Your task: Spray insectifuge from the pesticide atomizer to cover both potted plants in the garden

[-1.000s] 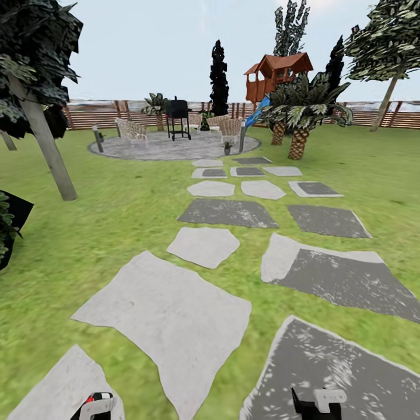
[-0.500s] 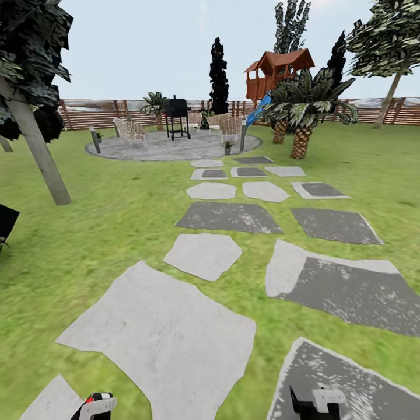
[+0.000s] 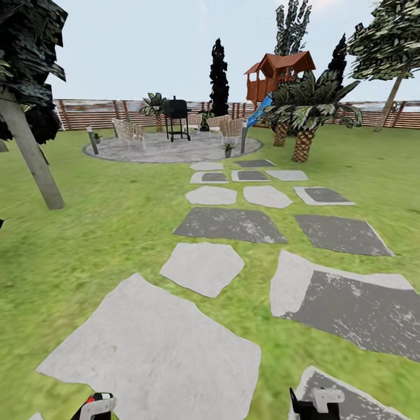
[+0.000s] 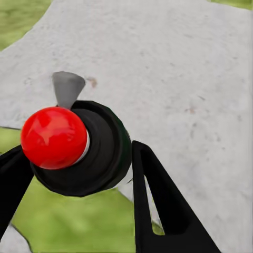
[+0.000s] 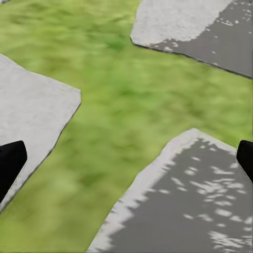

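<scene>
The pesticide atomizer (image 4: 79, 145) is seen from above in the left wrist view as a black round top with a red knob. My left gripper (image 4: 77, 158) is shut on it, a black finger on each side. In the head view its red and white tip (image 3: 98, 403) pokes up at the bottom edge. My right gripper (image 5: 126, 161) hangs open and empty over grass and stones, and its housing (image 3: 316, 402) shows low in the head view. A small low green plant (image 3: 227, 149) stands far ahead at the near rim of the grey paved round (image 3: 169, 149). The second potted plant stands at the left rim, beside a post.
Flat stepping stones (image 3: 202, 266) lead across the lawn to the paved round, which holds a black grill (image 3: 177, 116) and wicker chairs (image 3: 129, 129). A tree trunk (image 3: 34, 157) stands left. Scaly-trunked palms (image 3: 303, 140) and a red playhouse (image 3: 277, 73) are right. The brown fence (image 3: 87, 114) closes the back.
The whole view has advanced along the stepping stones, so the stones and tree slide toward me and outward. Both grippers keep their pose, and the left still holds the atomizer.
</scene>
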You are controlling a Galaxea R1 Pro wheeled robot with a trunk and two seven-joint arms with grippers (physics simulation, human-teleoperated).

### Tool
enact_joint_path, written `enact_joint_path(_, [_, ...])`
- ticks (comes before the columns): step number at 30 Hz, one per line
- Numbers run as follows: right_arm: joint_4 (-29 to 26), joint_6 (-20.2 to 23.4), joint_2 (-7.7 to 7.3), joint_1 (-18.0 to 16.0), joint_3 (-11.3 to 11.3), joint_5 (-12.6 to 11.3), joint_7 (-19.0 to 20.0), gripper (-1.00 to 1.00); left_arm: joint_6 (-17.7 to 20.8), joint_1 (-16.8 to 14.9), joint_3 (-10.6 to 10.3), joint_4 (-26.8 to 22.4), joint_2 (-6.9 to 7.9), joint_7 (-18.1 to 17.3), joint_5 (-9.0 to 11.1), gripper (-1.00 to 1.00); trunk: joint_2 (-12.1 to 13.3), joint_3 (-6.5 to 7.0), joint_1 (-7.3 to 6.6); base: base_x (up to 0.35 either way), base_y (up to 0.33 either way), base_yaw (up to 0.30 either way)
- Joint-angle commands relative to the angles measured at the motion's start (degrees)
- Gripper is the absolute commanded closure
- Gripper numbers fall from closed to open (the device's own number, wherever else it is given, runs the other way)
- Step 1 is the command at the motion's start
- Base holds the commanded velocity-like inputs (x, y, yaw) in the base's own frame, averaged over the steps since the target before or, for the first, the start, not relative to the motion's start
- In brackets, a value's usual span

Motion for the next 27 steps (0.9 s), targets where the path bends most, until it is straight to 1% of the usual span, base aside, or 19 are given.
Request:
enact_joint_path(1, [0.05,-0.16,0.00,-0.03,0.03,0.01,-0.01,-1.00,-0.20,-0.03,0.01,0.02,0.00,0.06,0.01,1.00,-0.02,-0.05,0.02,0.340,0.000,0.000])
enact_joint_path(27, [0.05,-0.16,0.02,-0.03,0.05,0.02,0.02,-1.00,-0.18,-0.03,0.01,0.06,0.00,0.06,-0.06,1.00,-0.02,-0.05,0.02,0.340,0.000,0.000])
